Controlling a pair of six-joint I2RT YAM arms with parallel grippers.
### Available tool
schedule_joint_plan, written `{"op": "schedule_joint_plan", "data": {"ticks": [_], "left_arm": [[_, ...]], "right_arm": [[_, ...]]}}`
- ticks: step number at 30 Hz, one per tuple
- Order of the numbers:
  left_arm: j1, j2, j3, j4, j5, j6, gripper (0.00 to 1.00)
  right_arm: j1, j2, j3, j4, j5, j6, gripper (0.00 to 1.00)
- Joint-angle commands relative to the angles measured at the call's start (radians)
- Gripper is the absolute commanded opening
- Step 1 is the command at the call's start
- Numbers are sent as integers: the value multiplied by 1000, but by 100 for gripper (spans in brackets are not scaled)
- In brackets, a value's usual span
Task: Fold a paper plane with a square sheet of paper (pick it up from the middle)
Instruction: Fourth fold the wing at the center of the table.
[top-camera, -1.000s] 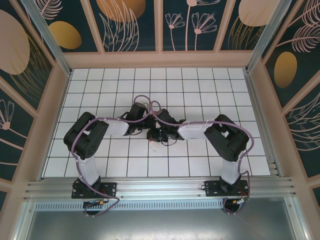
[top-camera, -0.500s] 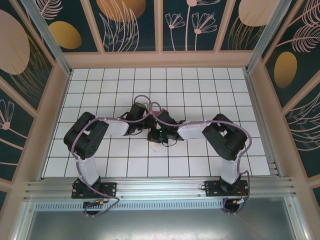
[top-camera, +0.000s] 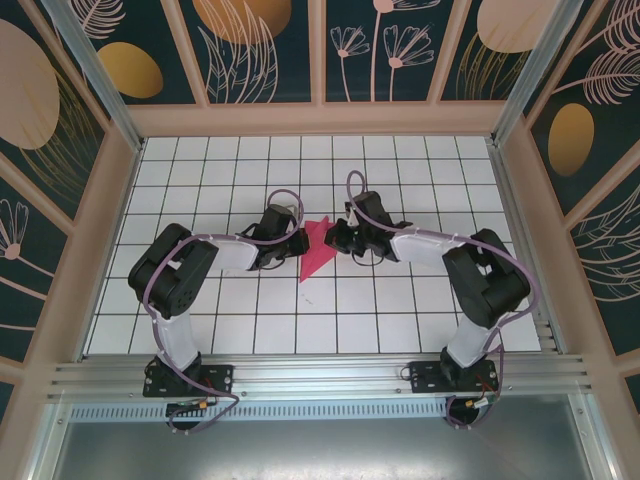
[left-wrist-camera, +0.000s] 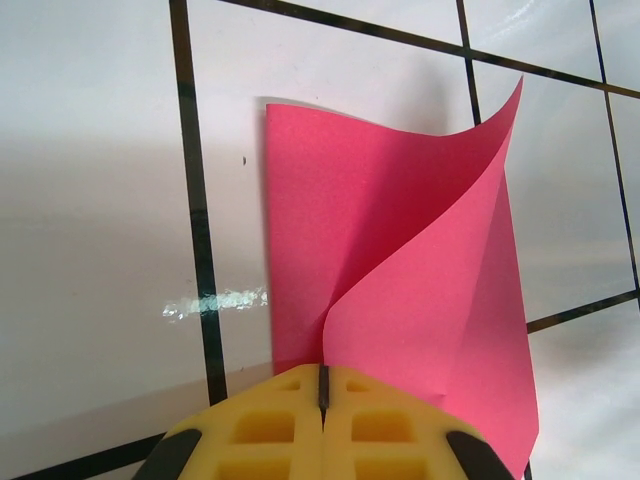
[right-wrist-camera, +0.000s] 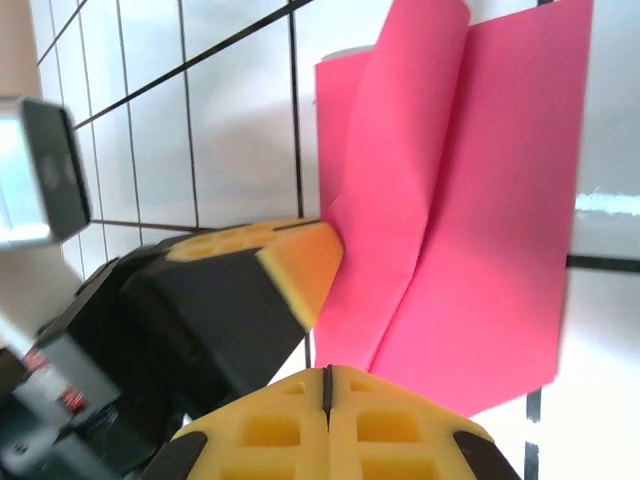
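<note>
Paper (left-wrist-camera: 400, 260), magenta-pink, half folded (upper flap curling)

matt, smooth square sheet of paper (left-wrist-camera: 400, 280); glossy white tiled table (left-wrist-camera: 90, 150)

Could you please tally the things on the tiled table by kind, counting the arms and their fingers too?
Pink paper sheet: 1
Robot arms: 2, the left arm and the right arm
Pairs of yellow fingers: 2, the left fingers and the right fingers
Total: 5
</note>
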Motion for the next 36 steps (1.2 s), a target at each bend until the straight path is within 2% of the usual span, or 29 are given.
{"op": "schedule_joint_plan", "data": {"ticks": [1,8,18,23,26,36], "left_arm": [[-7,42,-14,-105,-6,18,0],[-7,47,-14,-111,-3,21,0],[-7,48,-8,-116,-6,23,0],[-7,53,-3,-123,-6,28,0],[-6,48,-6,-127,-11,29,0],[-7,51,-9,-129,-13,32,0]], "right_arm": [[1,82,37,58,-59,-20,3],[3,177,92,81,-112,-15,3],[34,214,110,76,-134,-16,3],[43,272,110,12,-70,-6,3],[43,272,108,-26,-22,-6,3],[10,191,192,-31,-74,-69,4]]}}
